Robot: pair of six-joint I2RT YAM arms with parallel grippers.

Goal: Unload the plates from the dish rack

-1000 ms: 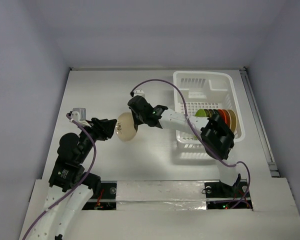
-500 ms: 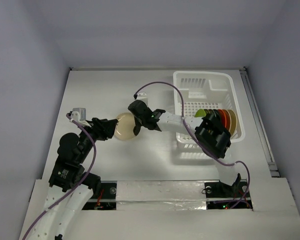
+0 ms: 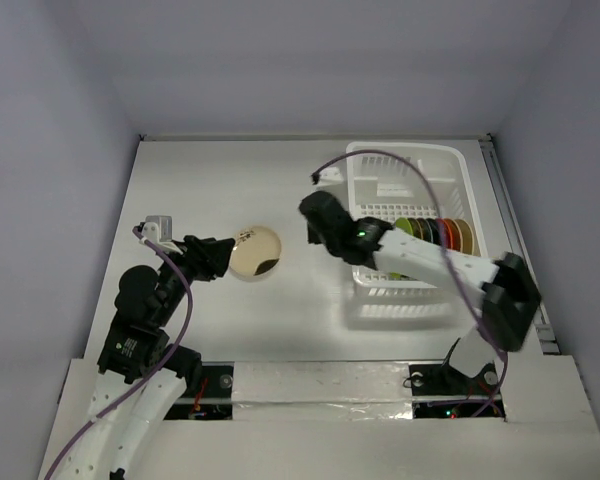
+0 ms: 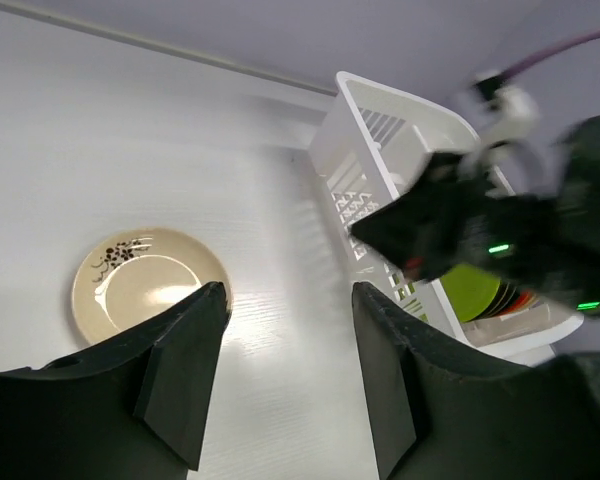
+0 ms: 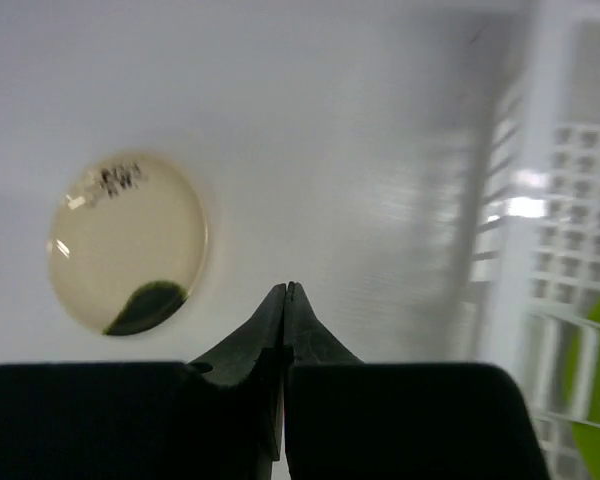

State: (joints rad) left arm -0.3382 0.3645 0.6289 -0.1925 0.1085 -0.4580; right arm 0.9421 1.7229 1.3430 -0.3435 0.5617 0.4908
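The plates (image 3: 435, 233) left to unload stand on edge in a tight row at the right-hand side of the dish rack (image 3: 400, 150). Their faces are turned left and right in the top view, so each rim runs from near side to far side. The lime green plate (image 3: 404, 228) sits at the row's left end, the first one I would reach. One cream plate (image 3: 254, 253) is already out, lying flat on the table (image 3: 180, 180) well left of the rack. The right gripper (image 3: 313, 212) hangs between that plate and the rack, just outside the rack's left wall, its fingers pressed together on nothing. From it the row lies to the right, over the wall, and this arm is plainly the nearer one. To take the green plate, I judge I must part the fingers, carry them over the wall and turn them so the gap spans the plate's thin way, left to right, then come down over the top of the rim. The left gripper (image 4: 290, 300) sits at the cream plate's left edge with fingers apart and nothing between them. I cannot tell whether one finger touches that plate. This gripper is well away from the rack.
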